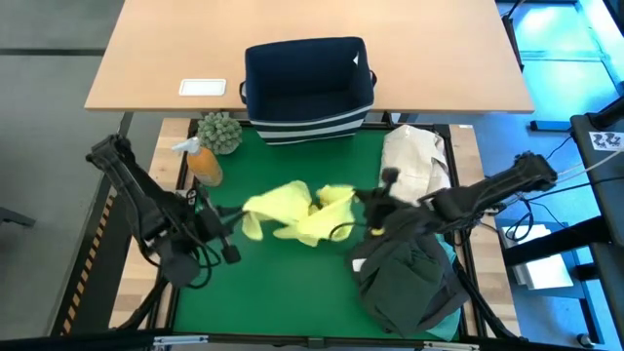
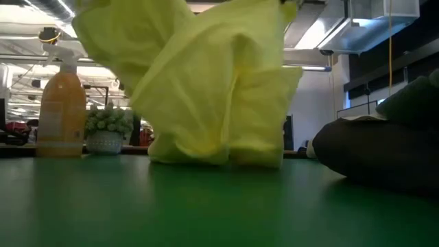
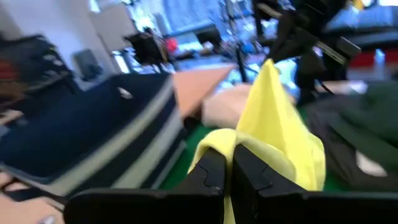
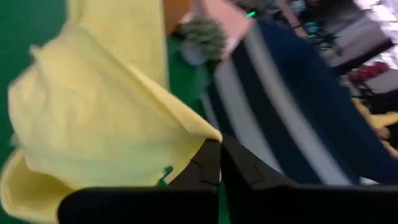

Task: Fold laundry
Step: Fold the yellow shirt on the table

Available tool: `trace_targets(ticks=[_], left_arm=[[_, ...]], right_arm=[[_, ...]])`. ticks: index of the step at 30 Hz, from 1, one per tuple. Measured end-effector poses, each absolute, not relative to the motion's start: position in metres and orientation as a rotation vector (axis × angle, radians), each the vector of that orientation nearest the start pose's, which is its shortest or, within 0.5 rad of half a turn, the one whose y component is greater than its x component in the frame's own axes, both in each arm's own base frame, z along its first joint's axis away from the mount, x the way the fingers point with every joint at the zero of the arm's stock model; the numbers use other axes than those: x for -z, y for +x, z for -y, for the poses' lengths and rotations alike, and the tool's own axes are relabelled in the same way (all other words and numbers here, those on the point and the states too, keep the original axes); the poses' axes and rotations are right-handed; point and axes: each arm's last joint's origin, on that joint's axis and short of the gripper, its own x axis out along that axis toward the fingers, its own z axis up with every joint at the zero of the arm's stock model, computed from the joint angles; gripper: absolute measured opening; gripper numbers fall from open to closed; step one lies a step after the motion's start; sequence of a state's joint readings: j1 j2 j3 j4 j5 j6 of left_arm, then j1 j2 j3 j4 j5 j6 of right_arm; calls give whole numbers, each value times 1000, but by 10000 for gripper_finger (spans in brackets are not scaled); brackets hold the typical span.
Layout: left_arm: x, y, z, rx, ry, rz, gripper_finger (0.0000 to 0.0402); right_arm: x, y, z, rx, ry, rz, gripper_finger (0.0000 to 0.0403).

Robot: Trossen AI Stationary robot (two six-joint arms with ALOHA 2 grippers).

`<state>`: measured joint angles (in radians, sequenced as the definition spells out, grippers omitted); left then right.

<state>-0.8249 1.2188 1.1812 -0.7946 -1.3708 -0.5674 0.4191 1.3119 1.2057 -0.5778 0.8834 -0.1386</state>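
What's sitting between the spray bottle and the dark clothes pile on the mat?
The yellow shirt, held up off the green mat by both grippers, lies between the spray bottle and the dark pile; the high view shows it.

I was working in what looked like a robotics lab — a large open hall with strip lights and exposed ducting [image 2: 370,27] overhead. A green mat [image 1: 292,283] covered my bench, hazard-striped tape [image 1: 93,255] edged its frame, cables [image 1: 546,210] trailed across the grey floor, and a plain wooden table [image 1: 175,44] stood beyond — more cluttered benches behind.
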Motion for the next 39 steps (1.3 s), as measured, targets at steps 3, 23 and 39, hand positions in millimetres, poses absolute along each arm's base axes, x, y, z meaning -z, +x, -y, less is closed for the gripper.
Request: trace_targets(ticks=[3,23,39], left_arm=[[-359,165,137,-643,214,-166,0],[-418,146,98,-814,256,-111,0],[-472,127,52,-787,275,3,0]], right_arm=[[-356,237,-80,478,-556,-531,1],[-436,162,-42,781,-511,-226,0],[-464,164,-7,860,-541,-70,0]])
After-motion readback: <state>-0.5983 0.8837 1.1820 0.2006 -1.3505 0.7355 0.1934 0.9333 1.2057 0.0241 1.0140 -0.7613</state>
